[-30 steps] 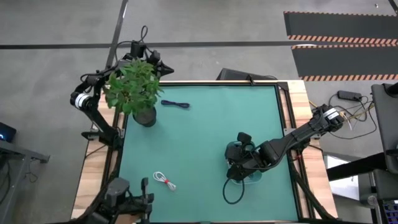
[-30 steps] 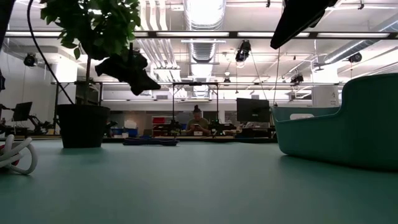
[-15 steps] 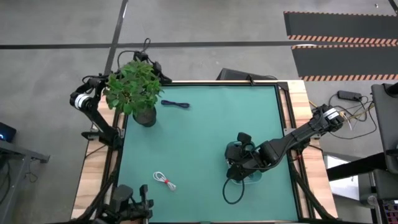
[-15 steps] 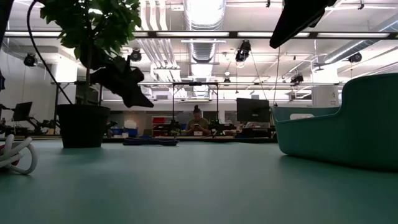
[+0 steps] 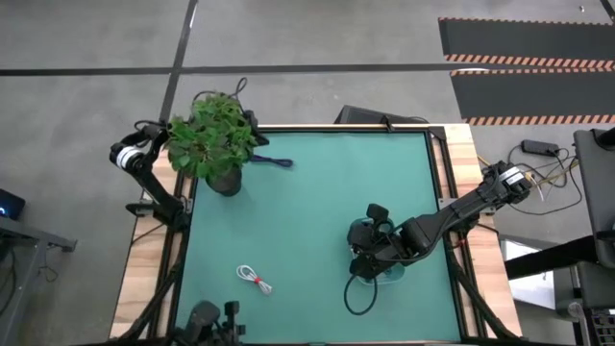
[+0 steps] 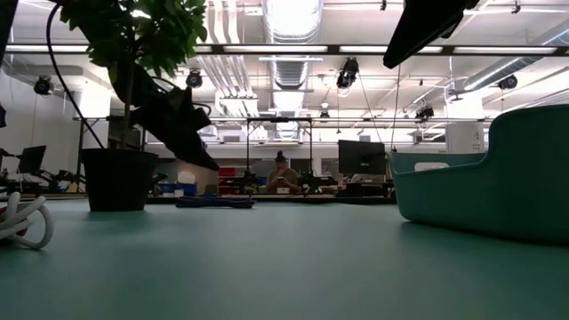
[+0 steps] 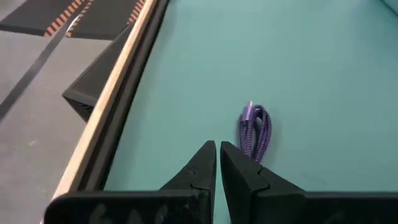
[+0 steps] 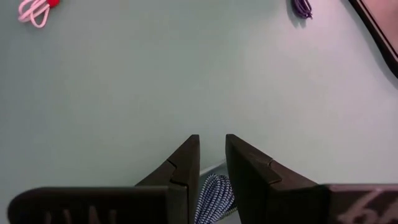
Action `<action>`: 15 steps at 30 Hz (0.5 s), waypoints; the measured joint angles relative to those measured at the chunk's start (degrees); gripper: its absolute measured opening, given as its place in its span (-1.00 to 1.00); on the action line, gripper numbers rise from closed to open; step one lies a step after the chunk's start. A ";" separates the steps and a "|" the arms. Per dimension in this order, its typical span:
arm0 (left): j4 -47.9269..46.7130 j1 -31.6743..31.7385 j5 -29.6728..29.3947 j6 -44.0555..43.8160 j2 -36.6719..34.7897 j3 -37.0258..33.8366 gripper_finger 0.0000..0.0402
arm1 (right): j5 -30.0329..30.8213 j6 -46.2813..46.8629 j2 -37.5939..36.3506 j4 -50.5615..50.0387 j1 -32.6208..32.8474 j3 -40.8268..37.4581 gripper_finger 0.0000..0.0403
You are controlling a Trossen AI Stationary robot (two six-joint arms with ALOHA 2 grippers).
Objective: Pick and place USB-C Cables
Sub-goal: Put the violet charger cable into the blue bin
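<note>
High view, left gripper [image 5: 252,126]: hung over the mat's far left corner, mostly hidden by the plant [image 5: 213,142]; just beside the blue cable [image 5: 276,161]
High view, right gripper [image 5: 370,252]: hung over the teal bin [image 5: 357,229] near the mat's right middle; a dark cable loop [image 5: 359,296] trailed from the gripper toward the near edge
High view, white cable [image 5: 254,279]: lay on the green mat [image 5: 307,211] near the front left, red tie around the middle; well apart from both grippers
Low view, plant pot [image 6: 117,178]: stood at left on the mat; the left gripper [image 6: 182,129] hung beside it above the surface
Low view, blue cable [image 6: 214,202]: lay flat far back on the mat
Low view, white cable [image 6: 25,223]: showed at the left edge, close to the camera
Low view, bin [image 6: 498,191]: stood at right; the right arm crossed the upper right corner
Left wrist view, left gripper [image 7: 218,148]: fingers nearly touching, a narrow slit between the tips, nothing held; the blue cable [image 7: 255,129] lay just ahead, beside the tips
Right wrist view, right gripper [image 8: 212,139]: fingers set slightly apart; a braided dark cable [image 8: 213,198] between them, contact not clear; white cable [image 8: 36,10] and blue cable [image 8: 302,7] far off on the mat
</note>
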 joint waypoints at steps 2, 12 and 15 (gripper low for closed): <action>-0.07 -0.60 -0.01 0.22 -0.07 -0.42 -0.96 | 0.00 0.01 0.00 0.02 0.00 0.00 -0.66; -3.84 -5.02 -5.87 -5.87 -0.03 -1.63 -0.90 | -0.02 0.01 0.00 0.40 0.00 0.00 -0.66; -4.74 -7.32 -15.20 -6.08 0.00 -2.64 -0.78 | -0.02 0.01 0.00 0.40 0.00 0.00 -0.66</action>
